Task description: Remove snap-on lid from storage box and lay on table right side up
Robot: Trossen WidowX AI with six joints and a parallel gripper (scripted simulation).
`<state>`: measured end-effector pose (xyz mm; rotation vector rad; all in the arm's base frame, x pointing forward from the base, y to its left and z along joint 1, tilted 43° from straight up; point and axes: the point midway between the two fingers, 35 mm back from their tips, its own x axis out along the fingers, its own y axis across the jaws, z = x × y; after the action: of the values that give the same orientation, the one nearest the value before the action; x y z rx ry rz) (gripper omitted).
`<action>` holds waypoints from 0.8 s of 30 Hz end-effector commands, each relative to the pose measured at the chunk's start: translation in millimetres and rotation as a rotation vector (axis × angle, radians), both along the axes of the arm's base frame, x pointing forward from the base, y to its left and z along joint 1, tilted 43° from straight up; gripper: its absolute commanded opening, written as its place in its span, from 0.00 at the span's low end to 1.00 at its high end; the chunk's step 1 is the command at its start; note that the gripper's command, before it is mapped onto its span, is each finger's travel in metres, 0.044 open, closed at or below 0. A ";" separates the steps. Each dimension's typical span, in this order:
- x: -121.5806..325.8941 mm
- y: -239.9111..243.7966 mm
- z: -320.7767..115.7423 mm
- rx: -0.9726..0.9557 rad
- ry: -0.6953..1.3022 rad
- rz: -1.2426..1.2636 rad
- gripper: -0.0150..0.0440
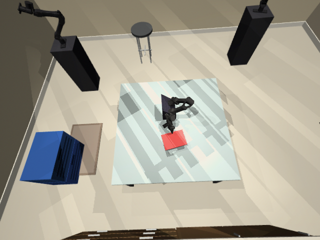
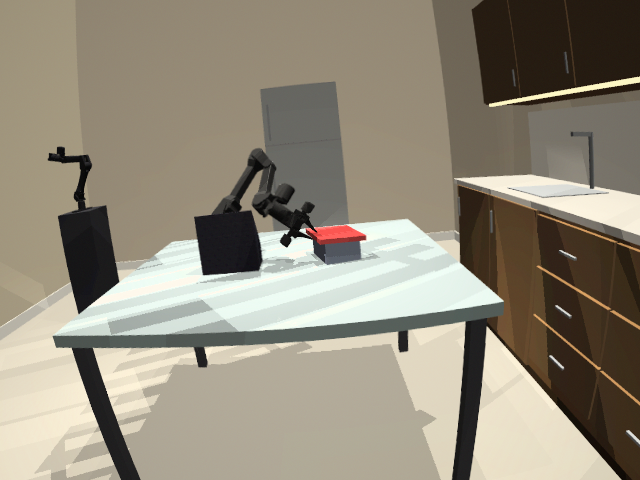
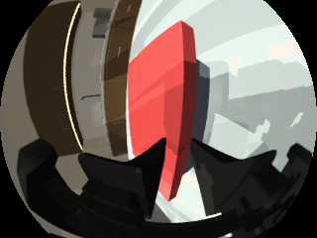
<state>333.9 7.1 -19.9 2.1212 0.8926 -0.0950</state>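
1. I am pinching the edge of the red lid [image 1: 175,141] [image 2: 338,234] [image 3: 158,94] with my gripper [image 1: 172,132] [image 2: 314,235] [image 3: 177,142], one finger lying over its top face and the other reaching below its rim.
2. My fingers are tapering to dark, matte, wedge-like points, and in the wrist view the lid's edge is running between them.
3. The lid is sitting on top of the storage box [image 2: 338,251] [image 3: 201,99]; it is showing a smooth, flat, four-cornered slab with crisp edges and a thin side band of deeper red.
4. The box is standing on the table under the lid, its plain blue-grey walls looking flat and set in beneath the overhanging rim.
5. The table [image 1: 139,165] [image 2: 310,304] is spreading out as a pale mint, smooth slab with a darker grey-green edge, striped by slanting bands of light and shadow, and it is resting on dark legs.
6. My arm [image 1: 184,104] [image 2: 248,178] is bending in black, rounded joints and slim links, coming down at a slant toward the lid.
7. Near my arm, a dark block [image 1: 166,108] [image 2: 227,242] is standing on the table, showing broad flat faces and looking nearly black; it is standing apart from the box.
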 end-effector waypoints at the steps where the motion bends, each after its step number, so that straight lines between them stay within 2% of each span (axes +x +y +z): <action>1: 0.2 -3.6 3.4 -0.001 -0.010 -0.003 0.25; 24: 0.1 -6.6 6.9 -0.001 -0.010 -0.003 0.25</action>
<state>333.7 2.2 -14.9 2.1229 0.8868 -0.0914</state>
